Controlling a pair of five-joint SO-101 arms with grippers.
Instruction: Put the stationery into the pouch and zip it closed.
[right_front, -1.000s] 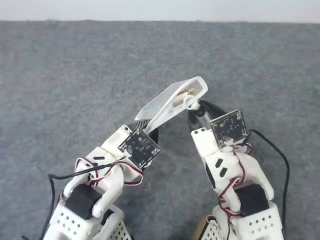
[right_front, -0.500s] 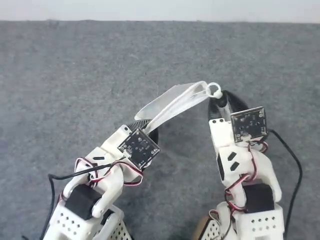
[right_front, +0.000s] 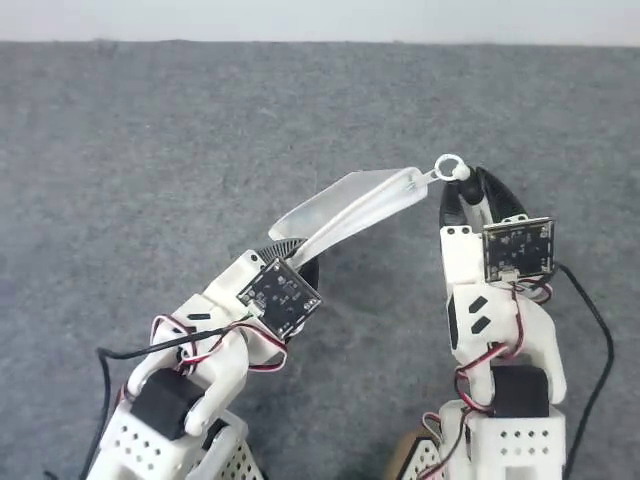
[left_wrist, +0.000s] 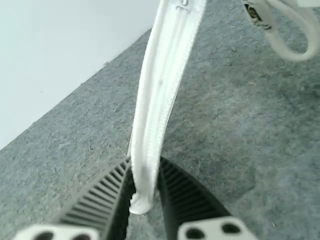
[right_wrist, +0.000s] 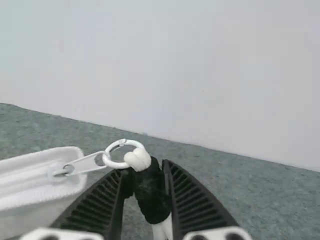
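A white pouch (right_front: 345, 208) hangs stretched above the grey table between both arms. My left gripper (left_wrist: 145, 192) is shut on the pouch's near end (left_wrist: 141, 197); the zipper line (left_wrist: 165, 75) runs away from it and looks closed. My right gripper (right_wrist: 145, 192) is shut on the black zipper pull cord (right_wrist: 150, 192), which joins a white ring (right_wrist: 122, 152) and the slider (right_wrist: 62, 171) at the pouch's far end. In the high view the right gripper (right_front: 477, 200) sits to the right of the ring (right_front: 449, 167). The pouch's contents are hidden.
Grey carpet-like table surface (right_front: 150, 150) spreads all round, with a pale wall (right_front: 320, 18) along the far edge. Both arm bases and their cables (right_front: 590, 330) crowd the near edge.
The right gripper has drawn the zipper pull to the right and away, and the pouch's gaping mouth has flattened shut. The left arm has kept still.
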